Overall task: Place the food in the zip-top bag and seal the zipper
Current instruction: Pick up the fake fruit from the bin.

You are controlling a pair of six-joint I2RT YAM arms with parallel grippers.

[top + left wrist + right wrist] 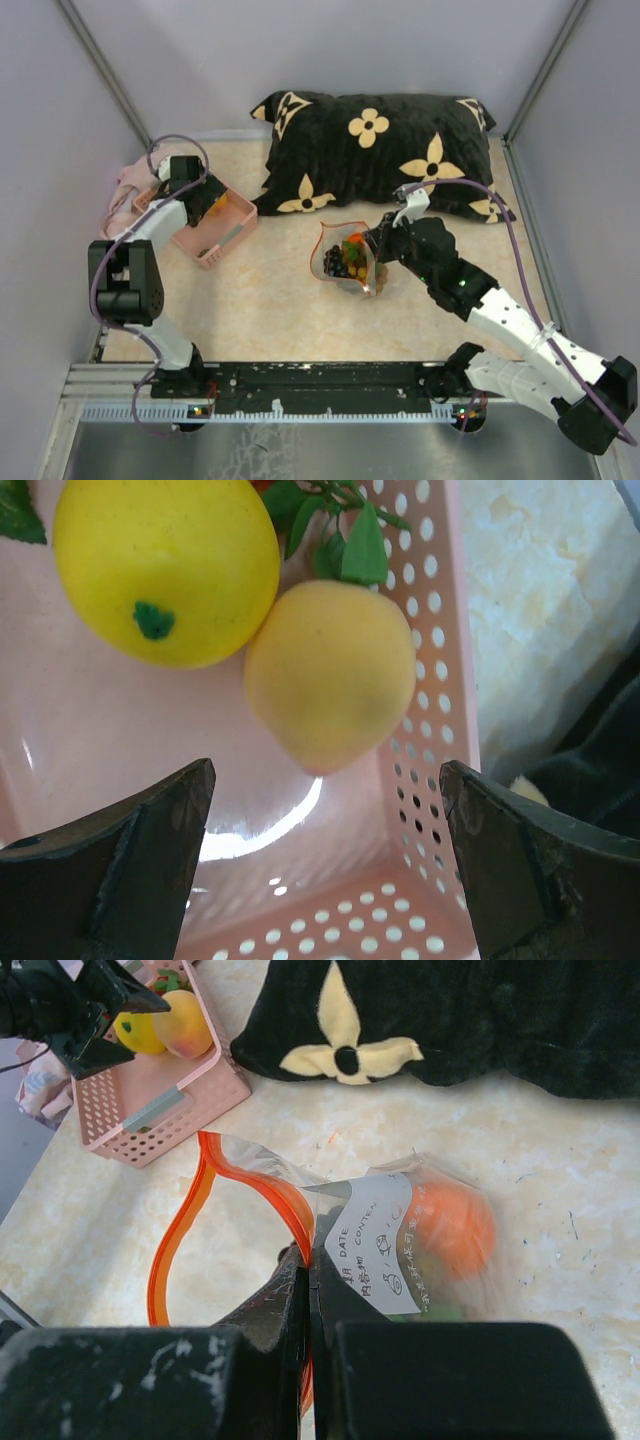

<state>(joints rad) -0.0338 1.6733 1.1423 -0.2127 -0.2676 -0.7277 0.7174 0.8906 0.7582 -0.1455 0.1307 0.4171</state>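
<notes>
While right jaws pinch the bag (400,1235) rim, left jaws, spread above the basket (432,680), should centre on the peach (330,675) before closing.

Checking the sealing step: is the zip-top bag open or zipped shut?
Open. The zip-top bag has its zipper strip looping wide apart in the right wrist view, the right gripper pinching one edge.

The pale marbled bench (270,310) carries a black pillow (380,150) (tan flowers) at the back, a pink basket (205,255) on the left beside a pink cloth (128,185), and the bag (345,262) near the middle.
</notes>
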